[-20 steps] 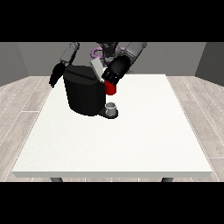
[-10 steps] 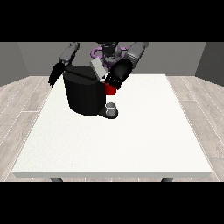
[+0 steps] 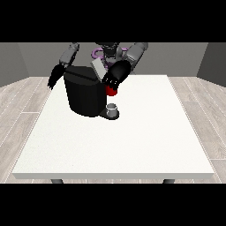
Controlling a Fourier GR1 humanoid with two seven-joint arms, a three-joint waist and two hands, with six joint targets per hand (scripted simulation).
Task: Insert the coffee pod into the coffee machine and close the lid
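We face the robot across a white surface (image 3: 132, 141). A black coffee machine (image 3: 84, 95) stands near the far left, its lid (image 3: 98, 69) tilted up and open. The hand at the view's right (image 3: 115, 76) hovers at the machine's top right edge, just above a red thing at the machine (image 3: 111, 91); we cannot tell whether its fingers are open or curled. The hand at the view's left (image 3: 55, 79) hangs beside the machine's far side, fingers pointing down and relaxed. A small grey thing (image 3: 113, 108) sits at the machine's base; we cannot tell if it is the pod. We judge the risk to be this: the lid could be pushed down over a badly seated pod, or the hand could nudge the machine sideways.
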